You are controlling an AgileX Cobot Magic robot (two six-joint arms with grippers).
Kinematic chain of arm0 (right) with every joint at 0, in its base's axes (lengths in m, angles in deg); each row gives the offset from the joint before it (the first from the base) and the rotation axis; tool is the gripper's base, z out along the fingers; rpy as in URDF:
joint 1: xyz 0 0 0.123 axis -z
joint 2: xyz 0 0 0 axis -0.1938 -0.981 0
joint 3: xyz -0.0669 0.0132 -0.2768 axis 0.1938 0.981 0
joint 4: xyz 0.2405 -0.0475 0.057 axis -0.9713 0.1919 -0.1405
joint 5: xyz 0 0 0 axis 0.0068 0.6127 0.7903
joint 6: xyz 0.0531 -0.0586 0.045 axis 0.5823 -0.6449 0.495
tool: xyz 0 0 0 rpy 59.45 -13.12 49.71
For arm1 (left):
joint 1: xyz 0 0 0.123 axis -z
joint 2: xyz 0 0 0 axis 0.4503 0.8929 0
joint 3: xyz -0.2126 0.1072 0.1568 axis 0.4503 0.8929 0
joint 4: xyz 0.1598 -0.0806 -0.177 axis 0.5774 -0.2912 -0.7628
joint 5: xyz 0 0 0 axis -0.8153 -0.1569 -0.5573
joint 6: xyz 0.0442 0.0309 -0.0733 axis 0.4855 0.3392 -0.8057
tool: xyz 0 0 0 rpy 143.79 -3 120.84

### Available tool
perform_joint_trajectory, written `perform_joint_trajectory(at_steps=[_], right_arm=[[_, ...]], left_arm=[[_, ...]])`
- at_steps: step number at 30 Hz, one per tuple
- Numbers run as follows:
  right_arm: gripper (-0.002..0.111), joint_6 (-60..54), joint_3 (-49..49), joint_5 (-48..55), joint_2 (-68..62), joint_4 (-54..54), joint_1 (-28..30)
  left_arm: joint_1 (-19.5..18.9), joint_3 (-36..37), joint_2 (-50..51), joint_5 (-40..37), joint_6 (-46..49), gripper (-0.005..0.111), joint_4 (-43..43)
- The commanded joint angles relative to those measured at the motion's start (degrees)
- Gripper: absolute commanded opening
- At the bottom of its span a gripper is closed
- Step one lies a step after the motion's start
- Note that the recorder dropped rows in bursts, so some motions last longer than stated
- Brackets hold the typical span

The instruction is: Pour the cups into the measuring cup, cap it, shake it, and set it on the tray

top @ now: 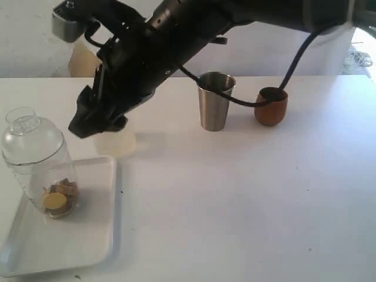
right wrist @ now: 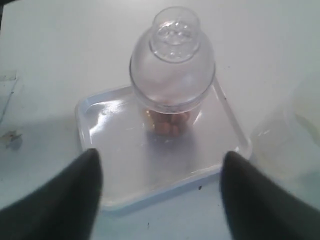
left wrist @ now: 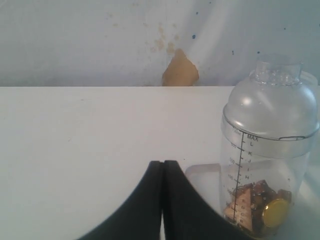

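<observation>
The measuring cup (top: 35, 158), a clear graduated cylinder capped with a dome lid, stands upright on the white tray (top: 76, 241) at the left, with brown pieces and a yellow disc at its bottom. My right gripper (top: 89, 124) reaches across to just behind and to the right of it. In the right wrist view its jaws (right wrist: 161, 154) are open and empty, apart from the measuring cup (right wrist: 172, 65) and the tray (right wrist: 125, 185). My left gripper (left wrist: 163, 163) is shut on nothing, beside the measuring cup (left wrist: 270, 165). The steel tumbler (top: 215, 101) and wooden cup (top: 271, 107) stand upright at the back.
A pale translucent object (top: 116, 143) lies on the table just behind the tray, under the right arm. The arm's black cable (top: 294, 64) hangs over the two cups. The table ends at a white wall with a tan patch (left wrist: 180, 70).
</observation>
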Motion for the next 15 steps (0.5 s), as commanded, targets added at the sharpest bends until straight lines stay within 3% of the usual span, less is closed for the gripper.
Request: perform_joint_trajectory(at_steps=[1,3,12,15], right_arm=[[0.021,6.8,0.0,-1.6,2.2,0.9,2.0],[0.001,9.7,0.0,-1.1,2.9,1.9,3.0],[0.000,16.7,0.2,1.9,7.4,1.6,8.0],[0.000,18.8,3.1,-3.3,11.2,1.4,8.5]], left_arm=[[0.3,0.3,-0.3,0.0,0.0,0.000,0.0],[0.3,0.3,-0.3,0.0,0.0,0.000,0.0],[0.3,0.3,-0.3,0.0,0.0,0.000,0.0],[0.3,0.3,-0.3,0.0,0.0,0.000,0.0]])
